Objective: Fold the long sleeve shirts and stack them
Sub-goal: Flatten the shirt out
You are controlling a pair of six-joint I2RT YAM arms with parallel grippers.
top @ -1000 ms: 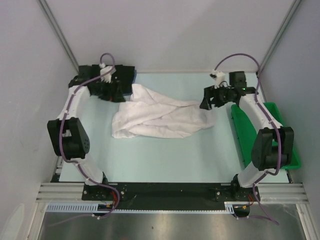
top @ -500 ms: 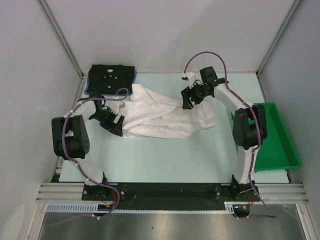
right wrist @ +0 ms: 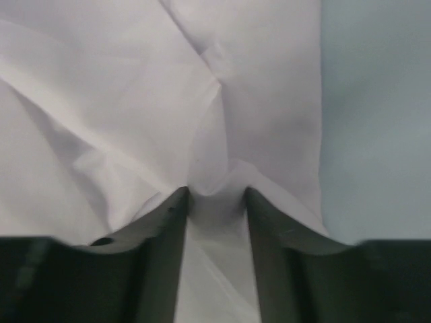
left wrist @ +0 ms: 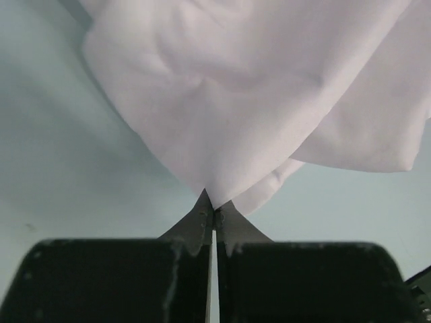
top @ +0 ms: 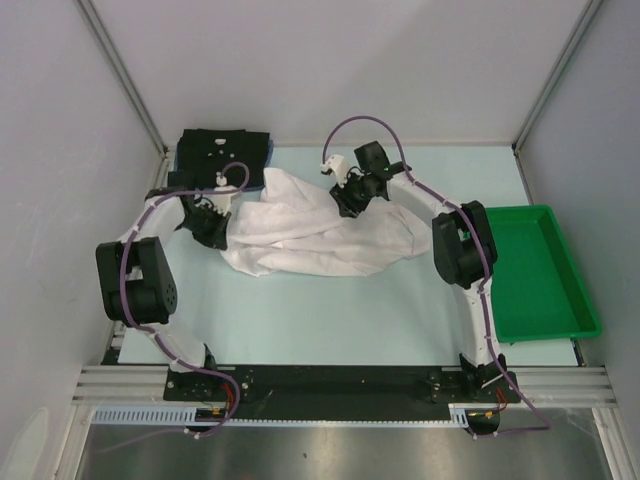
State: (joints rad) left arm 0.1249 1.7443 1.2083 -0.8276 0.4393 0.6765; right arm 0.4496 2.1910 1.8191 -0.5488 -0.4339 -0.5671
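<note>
White shirt (top: 320, 235): is lying crumpled and unfolded across the middle of the desk (top: 330, 310), running from centre left to centre right of the overhead view.
Left gripper (top: 213, 222): is pinching the shirt's left edge; in its wrist view the gripper (left wrist: 214, 214) is sitting fully closed on a point of white cloth.
Right gripper (top: 348, 200): is pressing down on the shirt's upper middle, partly open, with a ridge of cloth bunching between its fingers (right wrist: 172, 208); not gripping yet.
Just changed: a second ago the left gripper was standing wide open at the upper left, over the black shirt (top: 222, 155); it has since come down and snapped shut. The right one has travelled in from the shirt's right end and is narrowing.
Meaning: both arms seem to be taking hold to spread the shirt flat, so folding is only beginning.
Stack: the black shirt is resting on a blue shirt (top: 272, 152) at upper left.
</note>
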